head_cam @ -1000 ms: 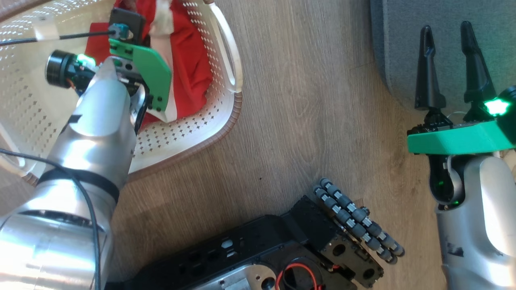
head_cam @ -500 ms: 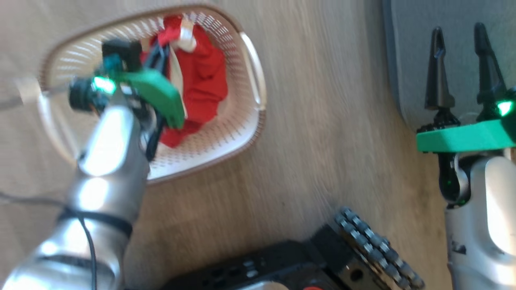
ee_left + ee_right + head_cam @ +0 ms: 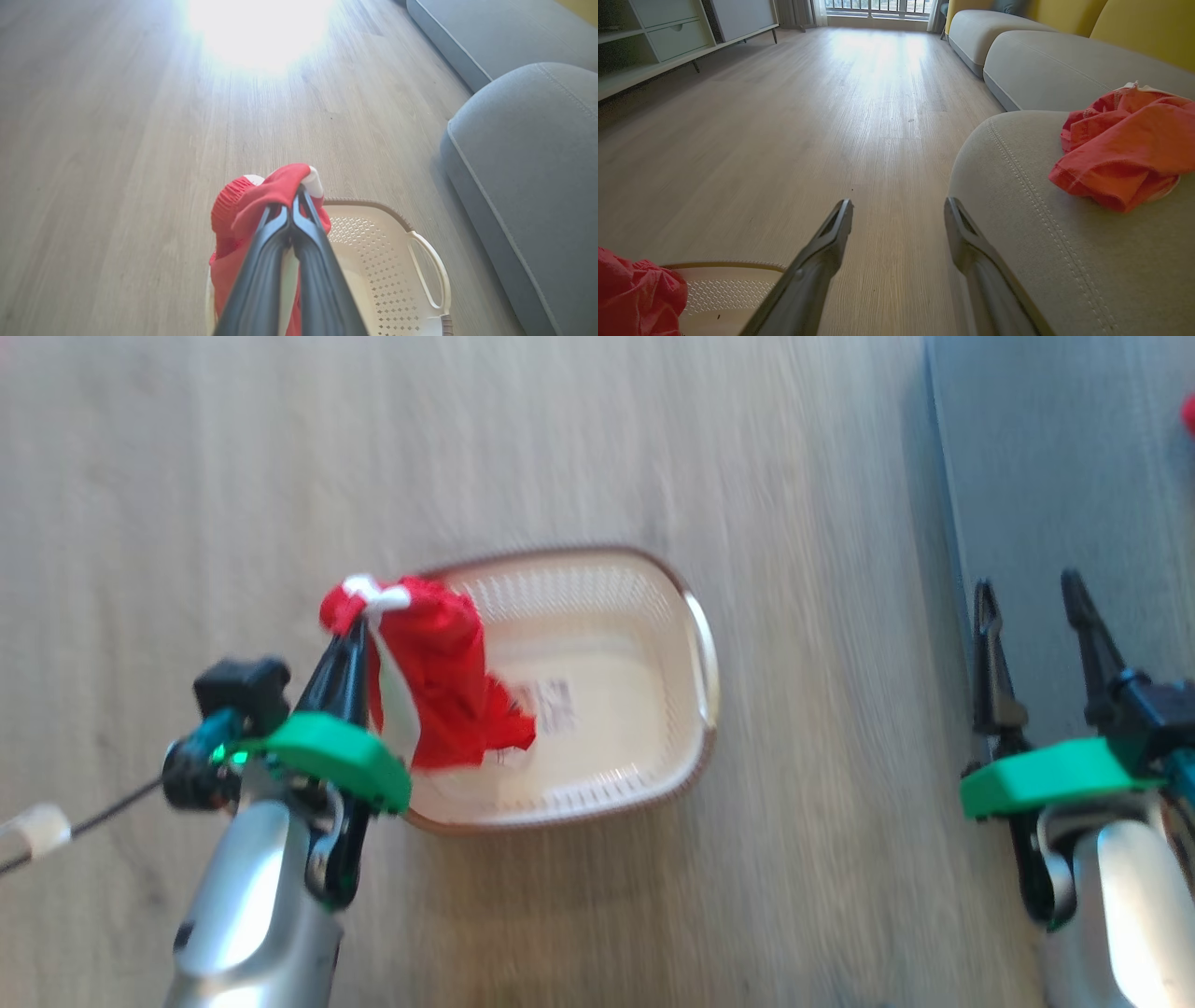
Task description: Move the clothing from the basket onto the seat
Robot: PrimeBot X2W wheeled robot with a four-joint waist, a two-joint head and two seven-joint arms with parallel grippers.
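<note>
Since last look, left gripper [image 3: 353,627], pinching red clothing [image 3: 443,681], has raised it from basket [image 3: 698,644]; basket looks bare; seat [image 3: 1055,467] lies at 3 o'clock; right gripper [image 3: 1027,593] spread, idle.

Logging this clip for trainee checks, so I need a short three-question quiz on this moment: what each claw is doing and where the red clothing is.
1. True or false: the left claw is shut on a red garment that hangs over the basket.
2. Pick one. The right claw is: A) open and empty, B) shut on cloth, C) gripping the basket's handle.
3. Fill in: a second red garment lies on the grey ____.
Key: 1 true; 2 A; 3 seat.
</note>
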